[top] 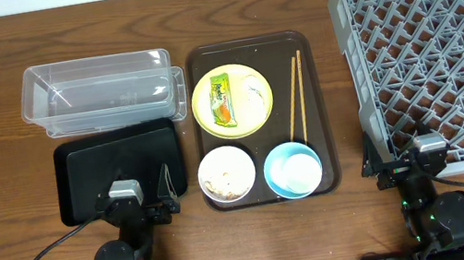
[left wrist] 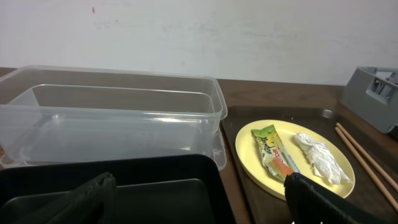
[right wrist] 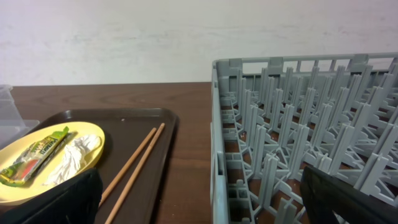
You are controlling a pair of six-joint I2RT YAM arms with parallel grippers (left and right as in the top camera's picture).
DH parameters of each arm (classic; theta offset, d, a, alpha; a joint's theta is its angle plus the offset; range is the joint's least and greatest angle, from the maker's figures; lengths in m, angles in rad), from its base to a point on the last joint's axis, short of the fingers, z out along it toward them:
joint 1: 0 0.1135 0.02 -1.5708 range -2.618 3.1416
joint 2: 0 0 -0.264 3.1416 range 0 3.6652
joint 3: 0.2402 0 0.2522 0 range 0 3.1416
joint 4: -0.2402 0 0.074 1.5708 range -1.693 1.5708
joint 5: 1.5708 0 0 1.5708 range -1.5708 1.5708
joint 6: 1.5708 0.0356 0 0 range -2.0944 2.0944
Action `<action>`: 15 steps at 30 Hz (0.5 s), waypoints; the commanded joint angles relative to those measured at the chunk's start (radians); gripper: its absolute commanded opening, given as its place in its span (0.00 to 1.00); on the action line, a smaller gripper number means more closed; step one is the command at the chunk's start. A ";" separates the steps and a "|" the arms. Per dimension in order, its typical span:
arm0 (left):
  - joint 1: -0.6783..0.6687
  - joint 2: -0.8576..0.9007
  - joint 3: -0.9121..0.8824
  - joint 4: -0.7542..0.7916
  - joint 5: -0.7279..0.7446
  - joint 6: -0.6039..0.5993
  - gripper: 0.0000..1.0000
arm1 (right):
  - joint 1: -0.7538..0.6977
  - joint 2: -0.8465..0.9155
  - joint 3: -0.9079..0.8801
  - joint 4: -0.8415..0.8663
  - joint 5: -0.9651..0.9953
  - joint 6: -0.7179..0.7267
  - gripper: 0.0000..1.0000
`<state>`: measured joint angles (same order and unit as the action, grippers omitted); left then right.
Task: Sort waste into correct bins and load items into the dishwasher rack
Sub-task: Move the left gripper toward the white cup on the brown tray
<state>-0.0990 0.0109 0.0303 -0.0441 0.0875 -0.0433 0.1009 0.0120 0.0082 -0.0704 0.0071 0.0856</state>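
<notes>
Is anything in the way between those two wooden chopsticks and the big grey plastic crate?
Nothing visible. The wooden chopsticks rest at the brown serving tray's right side, only bare wooden table before the grey lattice crate, though its raised wall needs clearing.

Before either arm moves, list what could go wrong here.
The wrapper and tissue lie loose on the yellow plate; lifting the plate first could shed them.
The white bowl holds food scraps; tipping it may spill them onto the brown tray.
The chopsticks lie flat on that tray, so a pinch might slip.
</notes>
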 commanded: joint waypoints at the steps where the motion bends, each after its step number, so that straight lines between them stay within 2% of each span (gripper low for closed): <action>1: 0.005 -0.007 -0.026 -0.015 0.010 0.017 0.88 | -0.004 -0.005 -0.003 -0.003 -0.005 -0.013 0.99; 15: 0.005 -0.007 -0.026 -0.014 0.010 0.017 0.88 | -0.004 -0.005 -0.003 -0.001 0.011 -0.012 0.99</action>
<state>-0.0990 0.0109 0.0303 -0.0441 0.0875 -0.0433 0.1009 0.0120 0.0082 -0.0704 0.0113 0.0856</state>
